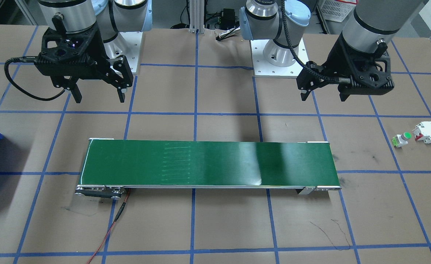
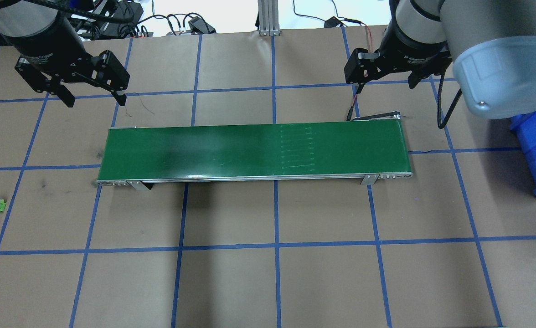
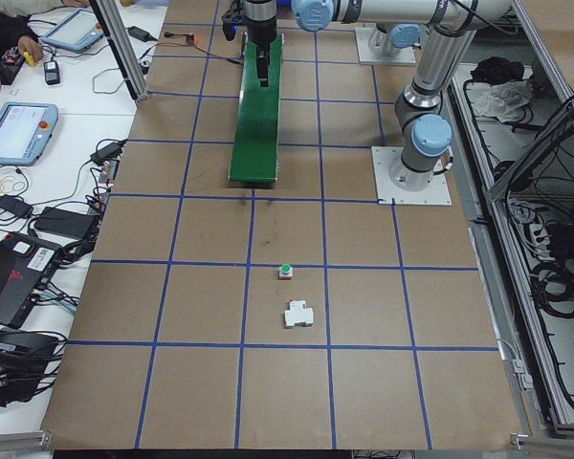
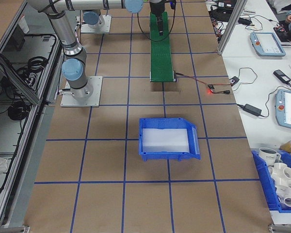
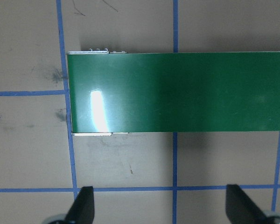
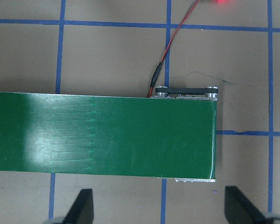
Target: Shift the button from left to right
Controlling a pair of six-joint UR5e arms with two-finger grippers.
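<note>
A brown worktop (image 1: 215, 227) is seen crossed by a blue tape grid. The belt (image 1: 208, 163) is shown dark green. The button (image 1: 401, 139) is capped green over a pale base; the bin (image 4: 169, 139) is coloured blue.

Both arms raised, wrists pointing down; left claw (image 1: 323, 96) and right claw (image 1: 99, 96) spread wide, holding nothing.

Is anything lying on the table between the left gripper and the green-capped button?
No. In the front-facing view, only bare taped paper separates the left gripper from the button; the white breaker sits beyond it.
</note>
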